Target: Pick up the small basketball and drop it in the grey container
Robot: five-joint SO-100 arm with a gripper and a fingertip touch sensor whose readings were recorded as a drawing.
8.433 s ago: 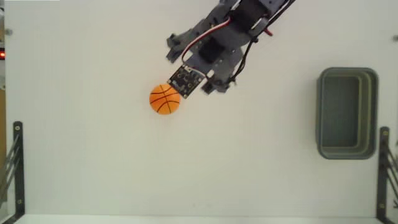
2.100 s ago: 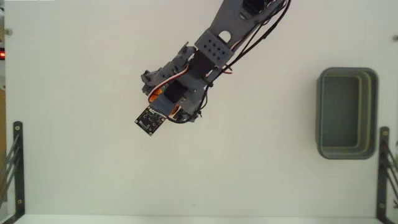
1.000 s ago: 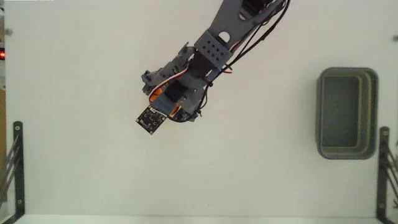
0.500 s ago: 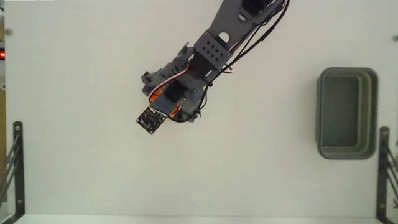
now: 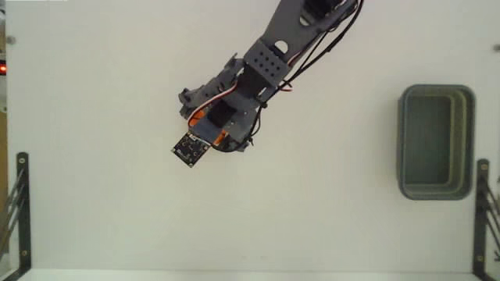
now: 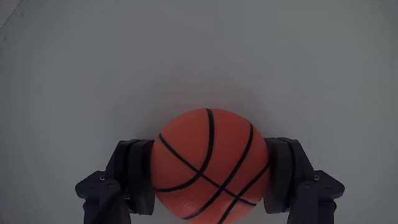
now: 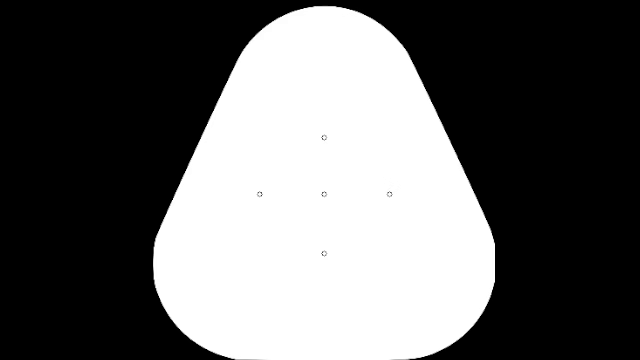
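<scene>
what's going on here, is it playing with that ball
A single robot arm is working over a white table. Its gripper is shut on the small basketball, one finger on each side, as the wrist view shows. In the fixed view the arm hides most of the ball; only slivers of orange show beneath it. The grey container stands empty at the right side of that view, well away from the arm, so the drop is not yet done.

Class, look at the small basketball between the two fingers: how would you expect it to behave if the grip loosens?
The small basketball is round, so it would probably roll across the white table. The tool touches it only at two sides, so it may slip. Its skin looks smooth; weight cannot be judged.
</scene>
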